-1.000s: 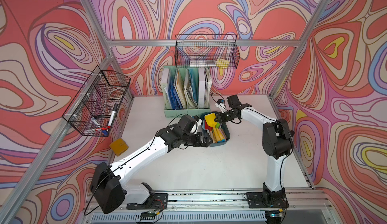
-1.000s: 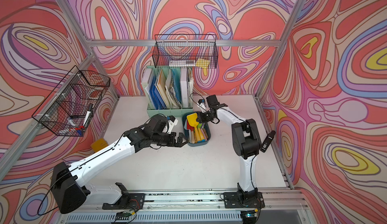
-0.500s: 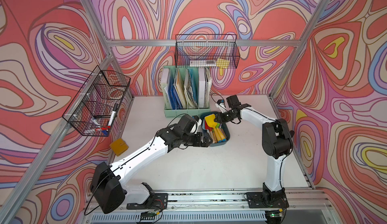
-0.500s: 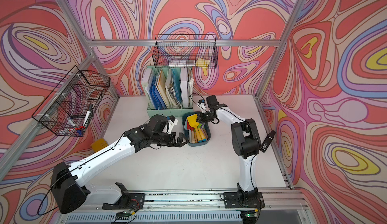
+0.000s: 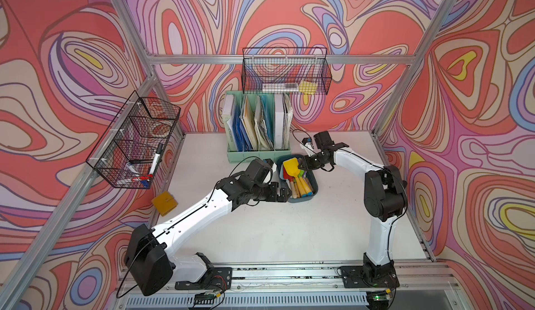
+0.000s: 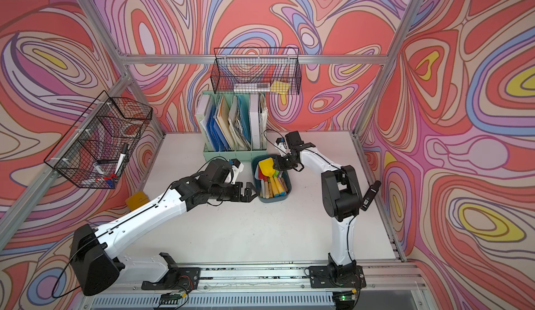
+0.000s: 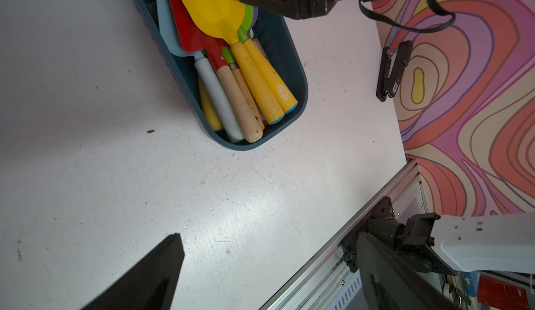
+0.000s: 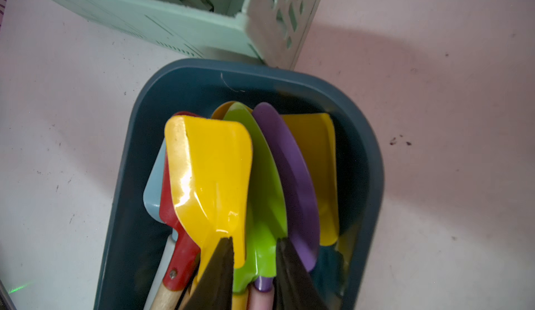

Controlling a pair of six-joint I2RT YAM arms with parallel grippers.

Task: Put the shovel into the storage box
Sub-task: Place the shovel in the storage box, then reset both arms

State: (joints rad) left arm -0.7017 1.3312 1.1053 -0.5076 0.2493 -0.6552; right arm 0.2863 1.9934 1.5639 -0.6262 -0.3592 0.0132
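Storage box (image 5: 315, 189): dark teal tub at the centre of both top views, just in front of the file holder (image 5: 257, 152). It holds piled shovels in red, pale blue, green and purple.
Yellow shovel (image 8: 214, 172): on top of that pile, inside the box.
Right gripper (image 8: 254, 239): over the blades, jaws parted, pinching nothing.
Left gripper (image 5: 285, 194): spread wide and empty, at the box's lower-left corner.
File holder: upright folders and papers.
Rear wire basket (image 5: 285, 71): a yellow pad.
Left wire basket (image 5: 133, 140): markers.

Storage box (image 8: 202, 68): dark teal-blue, plain. Yellow shovel (image 8: 211, 172) glossy. Also red shovel (image 8: 179, 247), green shovel (image 8: 263, 207), purple shovel (image 8: 292, 178), pale-blue shovel (image 8: 152, 195). File holder (image 5: 257, 153) mint green. Wire baskets (image 5: 285, 71) black. Walls (image 5: 289, 19): red-pink-purple swirls, yellow patches. Table (image 5: 289, 230) white.
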